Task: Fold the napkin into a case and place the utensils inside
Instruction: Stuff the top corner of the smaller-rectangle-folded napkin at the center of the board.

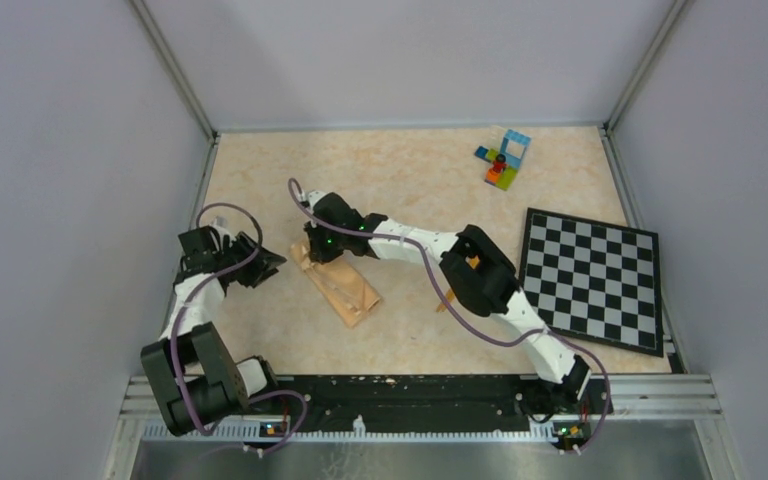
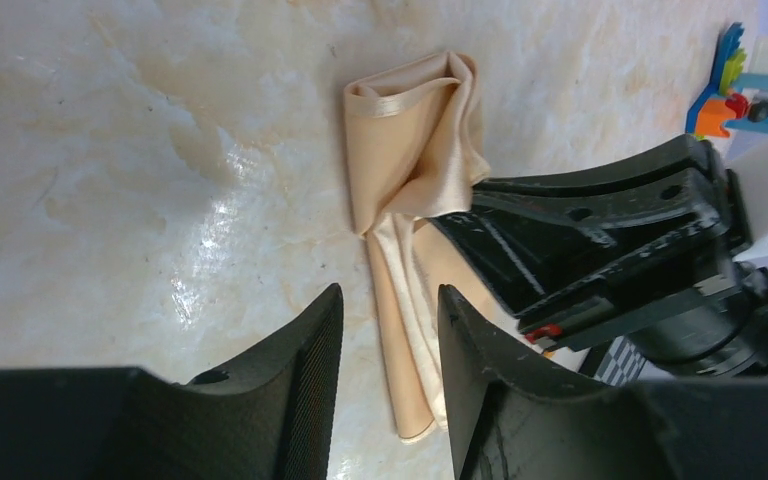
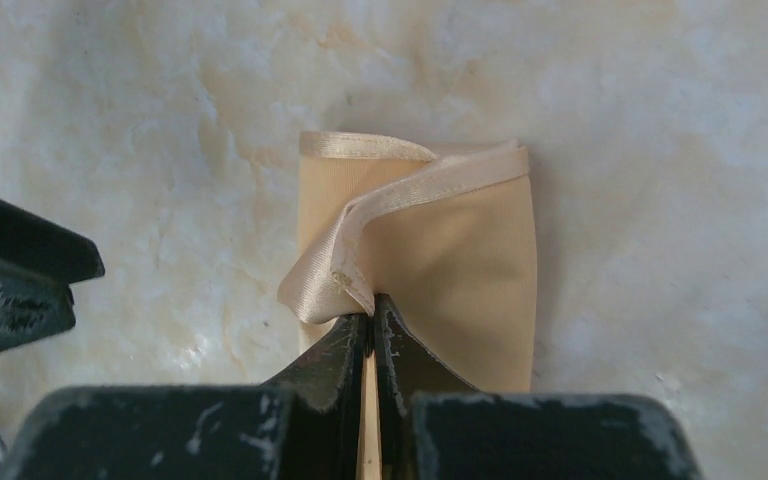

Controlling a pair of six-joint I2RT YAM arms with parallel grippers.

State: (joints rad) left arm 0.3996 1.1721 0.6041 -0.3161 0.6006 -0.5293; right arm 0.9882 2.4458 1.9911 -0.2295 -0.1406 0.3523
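Observation:
The peach-tan napkin lies left of the table's middle, folded into a narrow strip running diagonally. My right gripper is at its far end, shut on a lifted hem of the top layer; in the right wrist view the rest of the napkin lies flat beyond the gripper. My left gripper is just left of the strip, open. In the left wrist view the gripper has nothing between its fingers, and the napkin lies beyond them. The utensils are not clearly in view.
A black-and-white checkered board lies at the right. Multicoloured toy bricks stand at the back right, also seen in the left wrist view. The right arm stretches across the table's middle. Grey walls enclose the table.

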